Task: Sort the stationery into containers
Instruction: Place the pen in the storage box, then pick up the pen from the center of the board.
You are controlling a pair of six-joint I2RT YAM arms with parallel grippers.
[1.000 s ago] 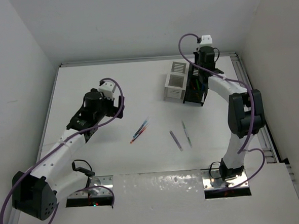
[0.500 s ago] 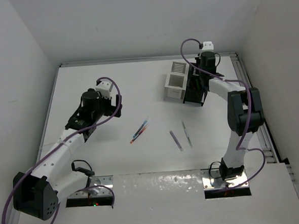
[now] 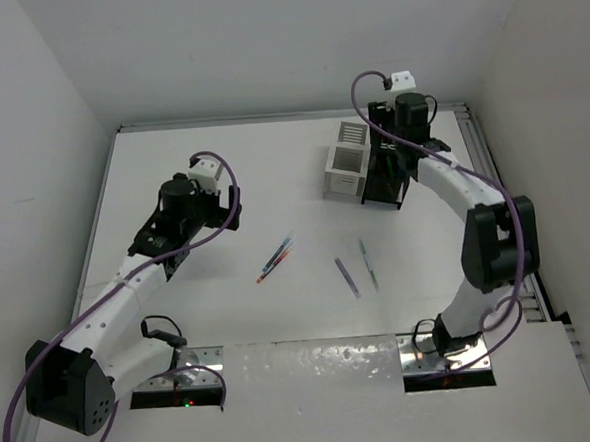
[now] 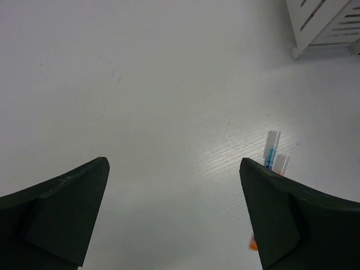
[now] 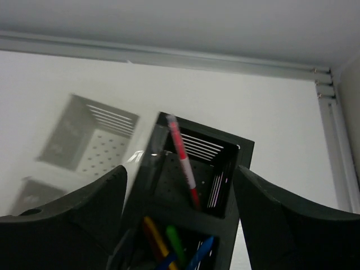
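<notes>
Drop-off step: your right fingers [image 5: 73,219] stand apart over the black box [image 5: 239,147], with the red pen [image 5: 181,152] leaning inside. Left fingers [image 4: 62,208] gape wide. Next, take the blue pens [image 4: 271,152] off the bench [image 4: 140,84].

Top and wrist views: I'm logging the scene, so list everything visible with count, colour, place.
table: one, white.
white container: one, white, far right-centre, beside the black one.
black container: one, black, right of the white.
red pen: one, leaning in black container's far compartment.
yellow pen, green pen: one each, and two blue pens, its near compartment.
blue-and-red pair: two loose pens, mid-table.
purple pen, grey-green pen: one each, loose, right of the pair.
left gripper: one, black, open, over table's left half.
right gripper: one, black, open, above black container.
</notes>
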